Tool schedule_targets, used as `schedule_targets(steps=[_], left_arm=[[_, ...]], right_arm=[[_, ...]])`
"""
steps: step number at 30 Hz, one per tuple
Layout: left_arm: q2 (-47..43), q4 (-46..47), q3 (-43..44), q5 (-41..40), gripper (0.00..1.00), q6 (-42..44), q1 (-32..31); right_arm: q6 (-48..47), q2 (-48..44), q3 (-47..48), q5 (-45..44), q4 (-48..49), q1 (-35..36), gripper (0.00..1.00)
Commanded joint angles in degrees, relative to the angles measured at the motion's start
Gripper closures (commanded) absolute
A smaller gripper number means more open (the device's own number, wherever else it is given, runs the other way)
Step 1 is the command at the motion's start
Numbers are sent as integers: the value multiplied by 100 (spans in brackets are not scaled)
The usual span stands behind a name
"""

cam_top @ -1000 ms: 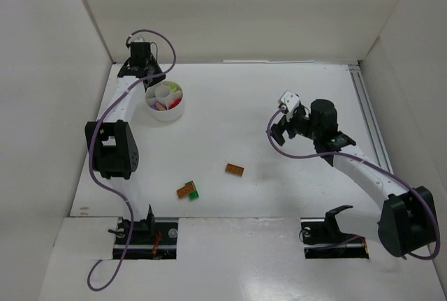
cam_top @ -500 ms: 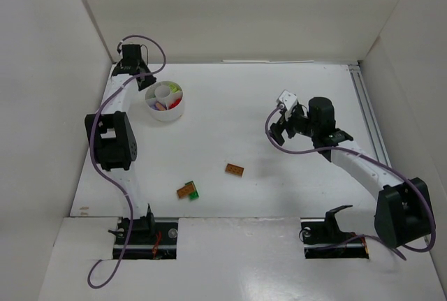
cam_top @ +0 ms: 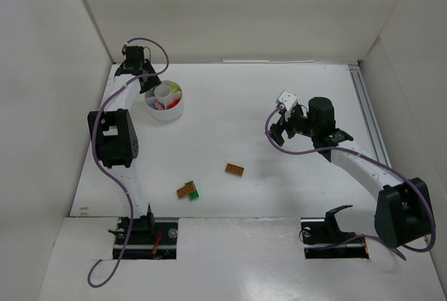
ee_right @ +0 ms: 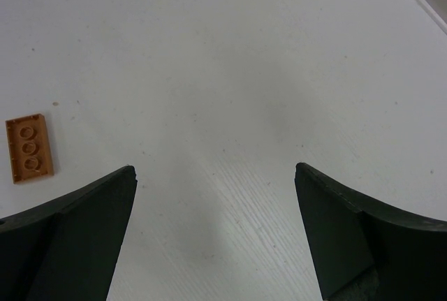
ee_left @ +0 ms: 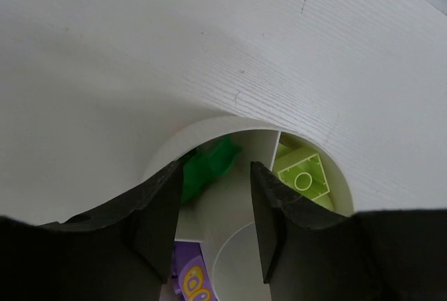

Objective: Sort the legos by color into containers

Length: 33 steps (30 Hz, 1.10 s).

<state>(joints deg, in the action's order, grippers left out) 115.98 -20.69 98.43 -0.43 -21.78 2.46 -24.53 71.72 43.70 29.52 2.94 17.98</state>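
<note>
The round white dish [cam_top: 165,111] stands at the far left, with bricks in its wedges. My left gripper [cam_top: 148,83] hangs over its far-left rim, jaws open with nothing between them [ee_left: 213,210]. In the left wrist view, a green brick [ee_left: 209,167] lies in one wedge beside the left finger, a yellow-green brick [ee_left: 302,174] in the neighbouring wedge, and a lilac piece [ee_left: 186,279] lower down. My right gripper [cam_top: 279,130] is wide open and empty [ee_right: 215,170] above bare table. An orange brick [cam_top: 235,170] lies mid-table; it also shows in the right wrist view [ee_right: 29,149].
Another orange brick [cam_top: 184,191] and a green brick [cam_top: 194,191] lie touching each other near the front edge. White walls close in the table on the left, back and right. A rail [cam_top: 364,105] runs along the right side.
My left wrist has come down a little over the dish. My right arm has shifted slightly. The bricks on the table have not moved.
</note>
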Motion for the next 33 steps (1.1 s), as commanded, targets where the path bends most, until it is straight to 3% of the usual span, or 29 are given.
schedule_targets(steps=[1,4,8,10,12,13,17,22,28,33], left_arm=[[-321,100,273,25,59,112,9],[-479,100,220,25,46,113,9],[-761,100,115,25,43,113,9],[-1102,47,-60,25,35,113,9],[-1436,99,-436,25,23,43,9],[-1865,100,-613,-27,0,-123,9],[-3237,469,-1904,-133,0,-632,-122],[-4758,777,-3441,-2,0,-1012,-377],[-5850,620,-4025,-89,0,-1346,-430],[-6193,338,-4025,-89,0,-1461,-430]], right_arm=[[-183,-18,253,221,66,-31,0],[-376,-141,253,134,-57,249,0],[-719,-141,305,-454,-276,1004,0],[-868,-37,437,-604,-338,1645,0],[-939,95,516,-1085,-338,2407,0],[-939,305,603,-1289,-338,2673,0],[-799,1042,789,-2195,-190,3843,0],[-465,1967,806,-2398,549,4766,0],[-333,3030,1334,-3645,936,5646,0],[10,3251,1335,-3839,1576,5786,0]])
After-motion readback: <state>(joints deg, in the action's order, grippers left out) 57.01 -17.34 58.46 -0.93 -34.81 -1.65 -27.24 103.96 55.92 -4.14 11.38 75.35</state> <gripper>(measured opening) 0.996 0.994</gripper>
